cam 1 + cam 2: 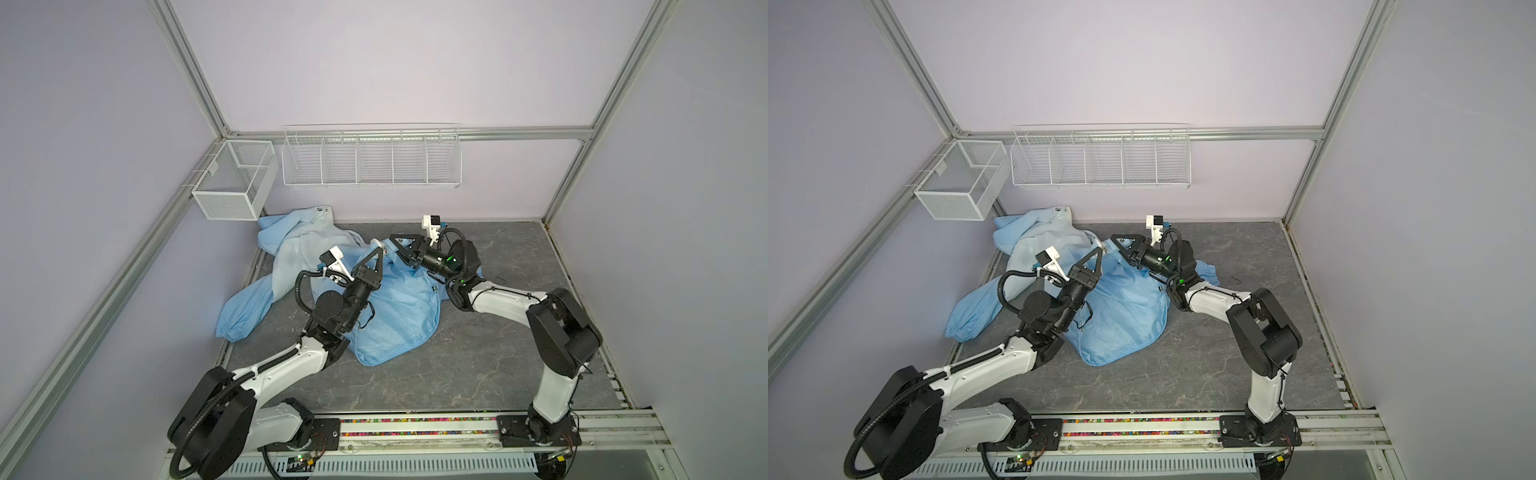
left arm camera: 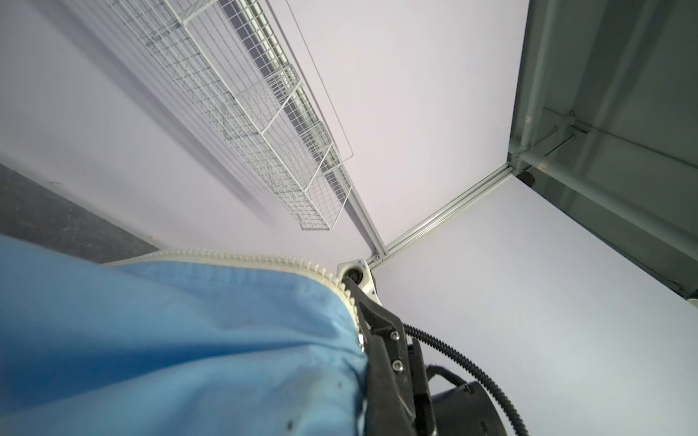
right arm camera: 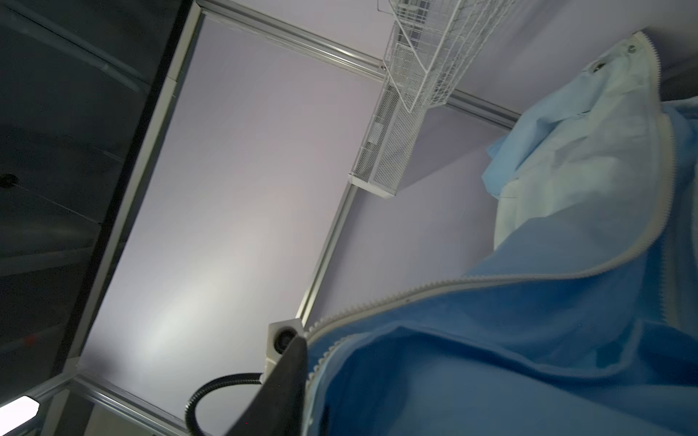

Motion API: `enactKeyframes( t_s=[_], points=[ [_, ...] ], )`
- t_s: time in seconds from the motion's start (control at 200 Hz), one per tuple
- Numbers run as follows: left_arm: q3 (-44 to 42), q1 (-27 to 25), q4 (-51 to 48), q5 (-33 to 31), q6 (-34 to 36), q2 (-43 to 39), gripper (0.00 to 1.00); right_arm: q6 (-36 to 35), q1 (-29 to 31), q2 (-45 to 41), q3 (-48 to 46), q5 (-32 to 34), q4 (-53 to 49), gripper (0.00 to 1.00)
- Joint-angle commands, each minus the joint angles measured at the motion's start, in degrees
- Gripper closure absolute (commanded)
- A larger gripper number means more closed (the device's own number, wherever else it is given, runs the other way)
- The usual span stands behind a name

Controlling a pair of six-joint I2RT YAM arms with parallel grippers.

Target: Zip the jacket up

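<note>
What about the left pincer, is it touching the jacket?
Touching. In a top view the left pincer is shut on the jacket's raised zipper edge, with no gap.

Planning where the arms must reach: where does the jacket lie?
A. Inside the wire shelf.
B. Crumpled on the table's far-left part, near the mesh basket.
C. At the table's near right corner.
B: the jacket lies crumpled on the far-left part of the table, one end close to the mesh basket; none of it is in the wire shelf.
</note>
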Motion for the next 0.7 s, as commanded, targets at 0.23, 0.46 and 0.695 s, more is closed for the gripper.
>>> enactKeyframes(
  t_s=[0.23,0.46,0.695],
  points=[
    [4.90,3.50,-33.70,5.07,-1.16,-13.00,1.00,-28.85,-0.75,-16.92,-5.48,-9.55,-43.08,0.22],
    [9.07,6.74,-45.70,11.39,-1.79,-15.54,1.00,-56.51,-0.80,-30.58,-2.91,-2.89,-78.94,0.19],
    [14.39,7.38,-52.60,18.57,-2.19,-14.18,1.00,-69.71,2.52,-32.36,7.03,4.96,-91.49,0.43]
  ],
)
